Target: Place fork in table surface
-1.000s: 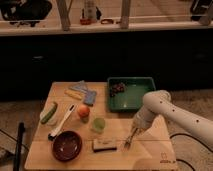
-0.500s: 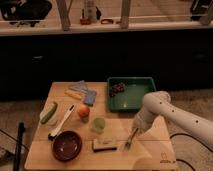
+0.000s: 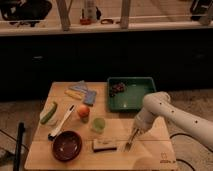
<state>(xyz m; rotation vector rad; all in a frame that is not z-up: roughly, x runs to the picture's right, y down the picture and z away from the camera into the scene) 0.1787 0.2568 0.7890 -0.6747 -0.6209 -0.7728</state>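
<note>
The slim silver fork point(image 3: 129, 143) is tines-down at my gripper point(image 3: 134, 133), its tip at or just above the light wooden table surface point(image 3: 150, 150), near the front right. The gripper is opening around the fork's handle. My white arm point(image 3: 165, 111) reaches in from the right, in front of the green tray point(image 3: 135, 100).
Dark grapes point(image 3: 117, 89) lie in the tray. A tan block point(image 3: 105, 145) lies just left of the fork, with a green cup point(image 3: 98, 125), an orange fruit point(image 3: 83, 112), a dark red bowl point(image 3: 66, 146), a white-handled brush point(image 3: 62, 122), a cucumber point(image 3: 48, 113) and sponges point(image 3: 85, 94) further left.
</note>
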